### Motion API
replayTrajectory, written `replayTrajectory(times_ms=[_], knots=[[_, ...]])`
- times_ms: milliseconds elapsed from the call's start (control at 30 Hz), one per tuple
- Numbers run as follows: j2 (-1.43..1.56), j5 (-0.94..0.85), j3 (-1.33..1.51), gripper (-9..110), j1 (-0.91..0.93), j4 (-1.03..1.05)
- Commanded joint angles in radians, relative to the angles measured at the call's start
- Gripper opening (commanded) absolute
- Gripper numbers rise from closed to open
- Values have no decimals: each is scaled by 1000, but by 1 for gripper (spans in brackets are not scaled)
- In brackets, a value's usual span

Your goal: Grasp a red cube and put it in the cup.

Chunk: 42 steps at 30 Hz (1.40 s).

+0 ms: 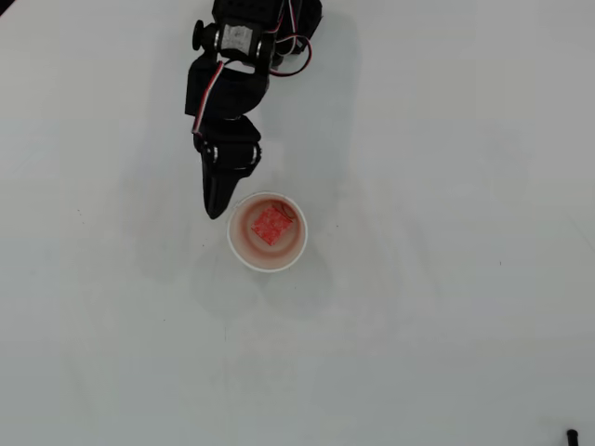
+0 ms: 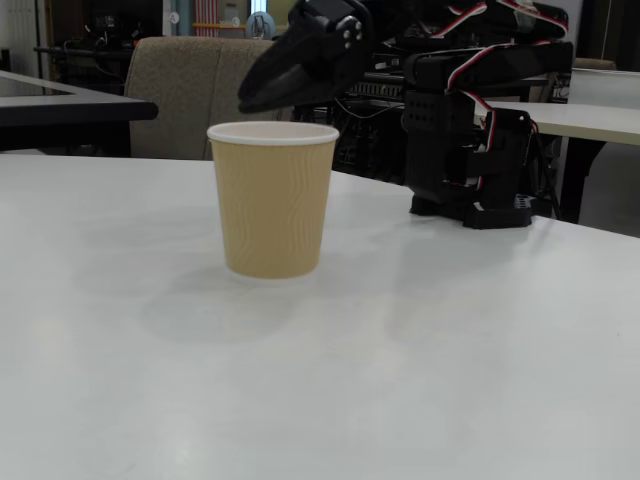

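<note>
The red cube (image 1: 271, 224) lies inside the cup (image 1: 244, 251), on its bottom, as the overhead view shows. In the fixed view the cup (image 2: 272, 200) is a tan ribbed paper cup with a white rim, and the cube is hidden by its wall. The black gripper (image 1: 216, 210) hangs just up-left of the cup's rim, its fingers together and holding nothing. In the fixed view the gripper (image 2: 248, 103) hovers above and behind the rim, tip pointing left.
The arm's base (image 2: 468, 150) stands behind the cup on the white table (image 2: 400, 380). A small black object (image 1: 573, 435) sits at the bottom right corner of the overhead view. A beige chair (image 2: 205, 95) stands beyond the table.
</note>
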Motion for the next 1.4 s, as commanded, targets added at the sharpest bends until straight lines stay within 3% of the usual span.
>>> replayTrajectory(times_ms=[0,200,800,1367], knots=[[41,84,6,0,-6,-15],[49,83,20,0,-5,44],[149,83,61,0,-72,528],[202,360,238,0,-150,275]])
